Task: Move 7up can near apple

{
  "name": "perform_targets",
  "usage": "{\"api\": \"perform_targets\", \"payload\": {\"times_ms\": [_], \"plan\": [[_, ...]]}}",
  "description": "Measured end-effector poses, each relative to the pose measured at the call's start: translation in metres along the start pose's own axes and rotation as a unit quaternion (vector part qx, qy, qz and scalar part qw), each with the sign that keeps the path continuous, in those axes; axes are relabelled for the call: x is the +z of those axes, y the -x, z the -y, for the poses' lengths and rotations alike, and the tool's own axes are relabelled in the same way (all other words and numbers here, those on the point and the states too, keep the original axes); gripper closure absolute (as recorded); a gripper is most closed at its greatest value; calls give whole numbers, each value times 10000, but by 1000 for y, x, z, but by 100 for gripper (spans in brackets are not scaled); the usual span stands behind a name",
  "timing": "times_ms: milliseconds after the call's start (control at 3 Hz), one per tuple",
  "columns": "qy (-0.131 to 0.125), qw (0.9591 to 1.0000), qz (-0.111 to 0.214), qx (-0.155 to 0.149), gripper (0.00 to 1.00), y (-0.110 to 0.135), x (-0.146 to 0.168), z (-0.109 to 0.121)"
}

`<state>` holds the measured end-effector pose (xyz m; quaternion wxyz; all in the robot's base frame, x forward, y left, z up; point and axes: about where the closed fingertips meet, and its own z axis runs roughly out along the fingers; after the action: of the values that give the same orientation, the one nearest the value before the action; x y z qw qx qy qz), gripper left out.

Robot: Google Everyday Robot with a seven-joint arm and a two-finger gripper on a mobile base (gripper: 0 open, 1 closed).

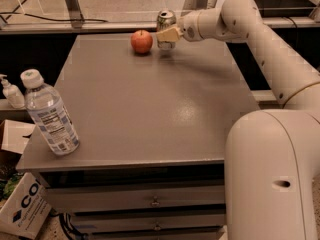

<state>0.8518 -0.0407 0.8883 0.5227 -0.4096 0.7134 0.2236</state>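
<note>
Gripping the small, shiny silver metal 7up can point(166, 19) around its middle, the robot's hand point(169, 34) is closed on it so the can cannot tip. The can is upright, low over the flat grey worktop point(150, 109). Just past the hand's fingertips sits the smooth, round red apple point(142, 41), close to the can. A clear, bumpy plastic water bottle point(50, 116) stands far from the hand.

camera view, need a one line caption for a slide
Gripper holds the 7up can beside the apple at the table's far edge; water bottle at near left.
</note>
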Motion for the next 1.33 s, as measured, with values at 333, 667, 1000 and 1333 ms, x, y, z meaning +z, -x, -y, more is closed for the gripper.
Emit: {"api": "perform_targets", "payload": {"times_ms": [333,667,1000,1333], "plan": [[113,9999,-55,75,100,-8,8,-6],[230,9995,-116,179,82,-14,13,-11],[323,9990,-171,268,58,-19,16,-14],[371,9986,-201,312,35,-21,16,-16]]}}
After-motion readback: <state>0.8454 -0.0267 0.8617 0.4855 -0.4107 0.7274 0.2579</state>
